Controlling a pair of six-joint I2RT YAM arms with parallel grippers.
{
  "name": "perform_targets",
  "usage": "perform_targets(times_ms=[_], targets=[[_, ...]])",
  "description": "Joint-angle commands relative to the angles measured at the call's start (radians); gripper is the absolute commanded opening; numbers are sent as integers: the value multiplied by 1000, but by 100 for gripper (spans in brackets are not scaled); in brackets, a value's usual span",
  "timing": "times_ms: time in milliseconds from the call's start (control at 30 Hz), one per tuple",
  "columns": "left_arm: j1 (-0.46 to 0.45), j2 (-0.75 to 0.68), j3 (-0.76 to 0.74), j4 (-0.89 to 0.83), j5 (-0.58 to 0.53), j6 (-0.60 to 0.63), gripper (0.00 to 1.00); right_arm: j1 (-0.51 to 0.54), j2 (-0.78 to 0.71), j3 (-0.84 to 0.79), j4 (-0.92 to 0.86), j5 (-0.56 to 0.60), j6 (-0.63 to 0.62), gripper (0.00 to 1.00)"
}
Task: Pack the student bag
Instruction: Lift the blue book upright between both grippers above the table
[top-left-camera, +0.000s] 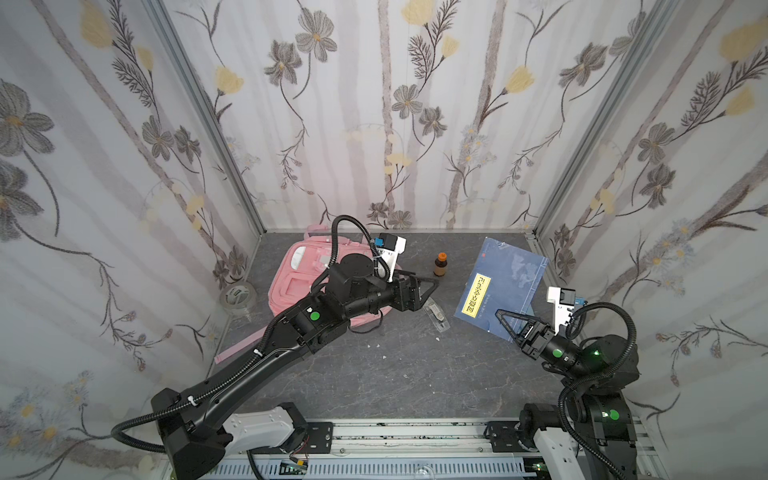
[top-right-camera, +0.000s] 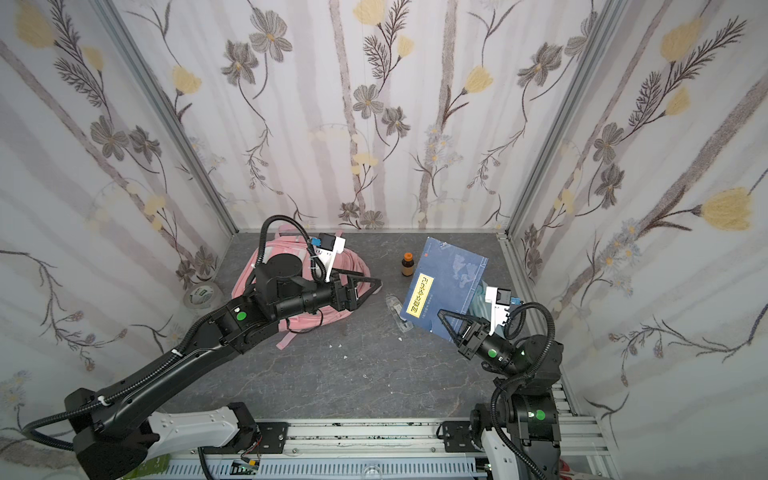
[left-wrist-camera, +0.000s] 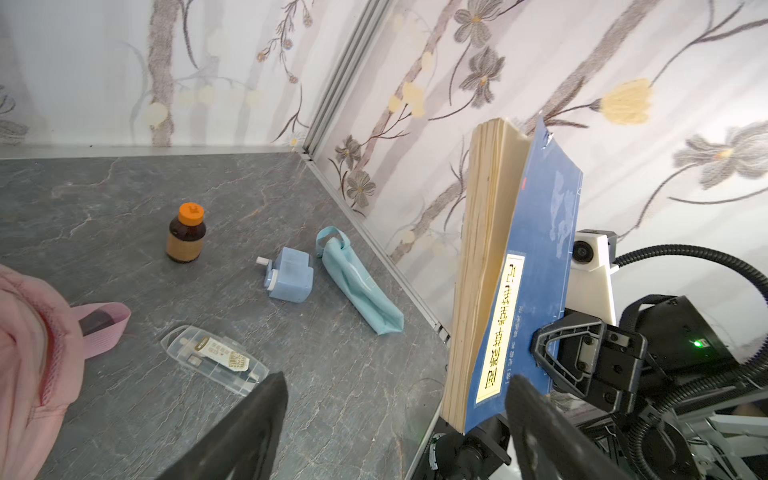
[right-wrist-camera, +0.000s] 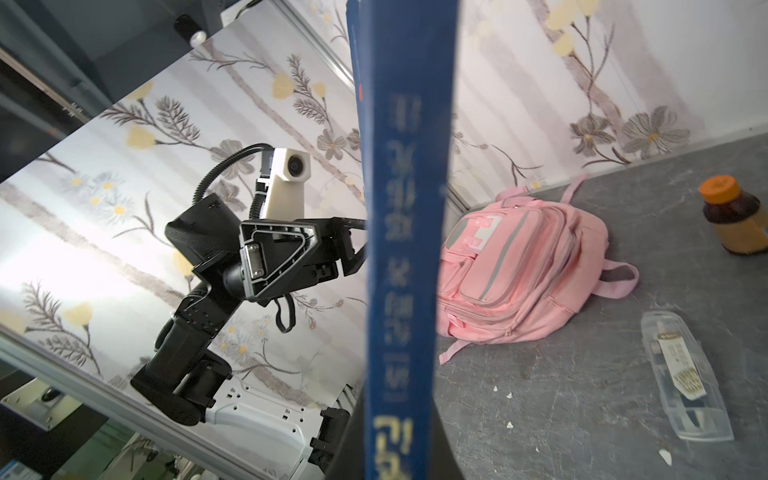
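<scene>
The step in hand appears to be bringing an item to the bag. The right claw (top-left-camera: 505, 320) is clamped on the lower part of a thick blue paperback book (top-left-camera: 498, 278) with a yellow title label, holding it raised on end at the right side of the dark grey stone-look worktop (top-left-camera: 374, 374). The student bag (top-left-camera: 291, 282), a large soft pink fabric backpack, lies flat near the far left corner, pockets up, and no open mouth shows in it. The next move therefore likely calls for the left claw (top-left-camera: 432, 289) to open a compartment or hold one wide before the book crosses over. The left arm reaches out high over the bag, its claw wide and empty and pointing towards the book. The right arm sits folded close to its base, with the wrist tilted up.
</scene>
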Motion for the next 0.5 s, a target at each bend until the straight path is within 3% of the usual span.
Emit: perform_targets(times_ms=[0,267,467], targets=[[1,-29,15,10,124,-17,84,15,11,12,329,-45,80,0],[0,-104,-25,107,318,-71,83,115,127,103,495,-94,96,0],[0,-126,-37,93,343,-32,84,355,202,188,368,18,-27,0]])
